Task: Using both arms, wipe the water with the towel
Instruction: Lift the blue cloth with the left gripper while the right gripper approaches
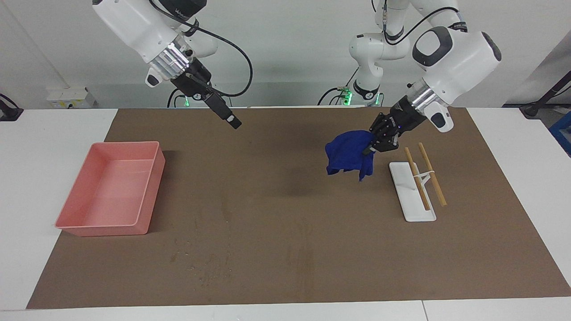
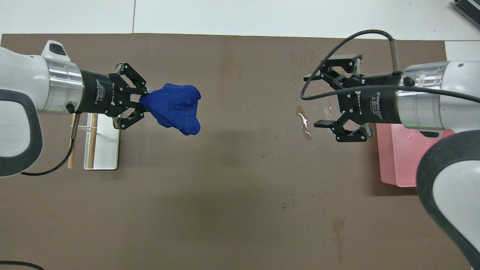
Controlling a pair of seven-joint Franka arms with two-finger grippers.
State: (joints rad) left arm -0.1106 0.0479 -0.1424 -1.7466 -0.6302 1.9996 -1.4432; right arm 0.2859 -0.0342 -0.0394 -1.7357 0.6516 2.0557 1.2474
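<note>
My left gripper [image 1: 369,147] [image 2: 144,99] is shut on a bunched blue towel [image 1: 347,156] [image 2: 174,107], which hangs in the air over the brown mat beside the rack. The right gripper [image 1: 233,121] [image 2: 323,93] is open and holds nothing, raised over the mat beside the pink bin. The water [image 1: 209,269] is a faint scatter of pale specks on the mat, farther from the robots than the bin. In the overhead view a small glinting puddle [image 2: 304,127] lies just off the right gripper's fingertips, and the gripper covers part of the scatter.
A white rack base [image 1: 412,196] [image 2: 108,153] with two wooden rods [image 1: 432,180] stands toward the left arm's end. The pink bin [image 1: 111,191] [image 2: 397,157] sits toward the right arm's end. The brown mat [image 1: 285,249] carries darker streak stains.
</note>
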